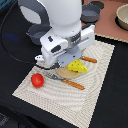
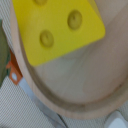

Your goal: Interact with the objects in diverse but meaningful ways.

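Observation:
A yellow cheese wedge (image 1: 77, 66) lies on a round wooden plate (image 1: 63, 73) in the middle of the striped mat. The wrist view shows the cheese (image 2: 60, 27) close up on the plate (image 2: 80, 85). A red tomato (image 1: 37, 80) sits on the mat toward the exterior view's left. A grey two-handled pot (image 1: 36, 33) stands behind the arm. My gripper (image 1: 63, 64) hangs low over the plate, just beside the cheese; its fingers are hidden by the hand, so I cannot tell how they stand. The fish and sausage are out of view.
A utensil with an orange handle (image 1: 70, 82) lies in front of the plate. Another orange-handled utensil (image 1: 89, 59) lies behind the cheese. Dark pots (image 1: 92, 13) and a beige bowl (image 1: 122, 18) stand at the back. The mat (image 1: 60, 102) lies on a black table.

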